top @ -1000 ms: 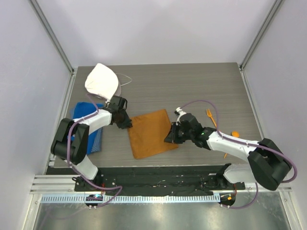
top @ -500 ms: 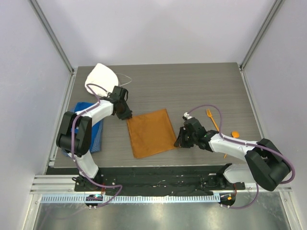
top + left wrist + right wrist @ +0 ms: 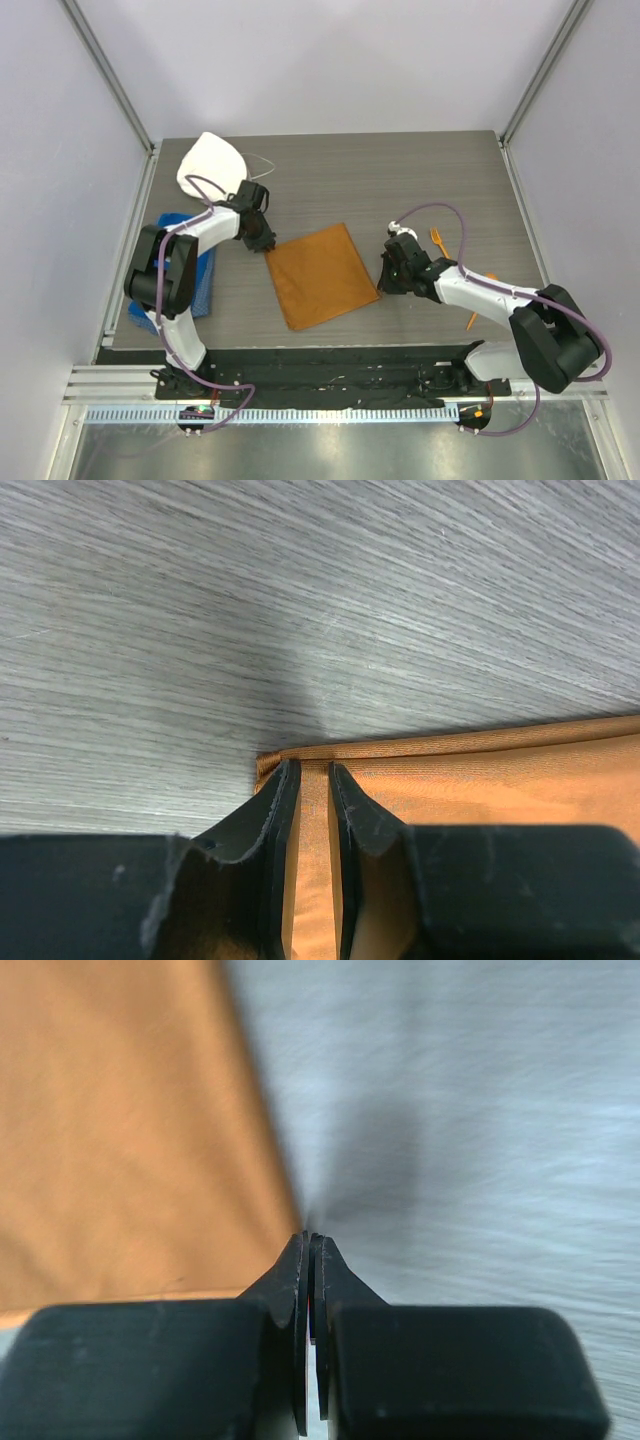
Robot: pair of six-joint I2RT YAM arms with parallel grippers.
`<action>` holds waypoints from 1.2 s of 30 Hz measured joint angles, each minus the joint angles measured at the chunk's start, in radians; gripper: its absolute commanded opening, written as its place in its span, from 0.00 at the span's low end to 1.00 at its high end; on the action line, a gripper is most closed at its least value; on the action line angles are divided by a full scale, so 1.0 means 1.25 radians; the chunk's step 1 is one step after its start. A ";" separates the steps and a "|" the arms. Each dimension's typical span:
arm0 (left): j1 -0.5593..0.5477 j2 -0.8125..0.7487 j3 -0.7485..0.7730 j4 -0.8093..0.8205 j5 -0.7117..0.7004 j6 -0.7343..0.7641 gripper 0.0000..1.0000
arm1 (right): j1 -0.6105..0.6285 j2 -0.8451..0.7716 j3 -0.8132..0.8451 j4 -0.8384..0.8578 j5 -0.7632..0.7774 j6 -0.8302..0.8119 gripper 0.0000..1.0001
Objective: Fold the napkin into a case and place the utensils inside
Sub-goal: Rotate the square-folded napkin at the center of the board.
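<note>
The rust-orange napkin lies flat as a tilted square in the middle of the table. My left gripper sits on its far-left corner. In the left wrist view the jaws stand nearly closed, with a strip of napkin between them. My right gripper is at the napkin's right corner. In the right wrist view it is shut, its tips meeting the napkin's corner. The orange fork and orange spoon lie to the right, the spoon partly hidden by my right arm.
A white rounded cloth cap lies at the far left. A blue towel lies along the left edge under my left arm. Bare grey table stretches behind the napkin.
The napkin has shifted slightly right and lies flatter and more spread. My right gripper moved right to the napkin's right corner. My left gripper moved a little farther back with its corner.
</note>
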 measured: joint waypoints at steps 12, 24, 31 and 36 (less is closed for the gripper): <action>-0.006 -0.131 -0.195 0.138 0.080 -0.055 0.32 | -0.013 0.010 0.150 -0.095 0.093 -0.092 0.21; -0.011 -0.186 -0.164 0.031 0.078 -0.017 0.49 | 0.069 -0.003 0.062 0.044 -0.157 -0.002 0.27; -0.011 -0.176 -0.164 0.014 0.075 0.022 0.49 | 0.056 0.011 0.005 0.089 -0.180 0.020 0.25; -0.011 -0.160 -0.164 0.014 0.061 0.045 0.49 | 0.001 0.013 -0.017 0.103 -0.171 0.008 0.25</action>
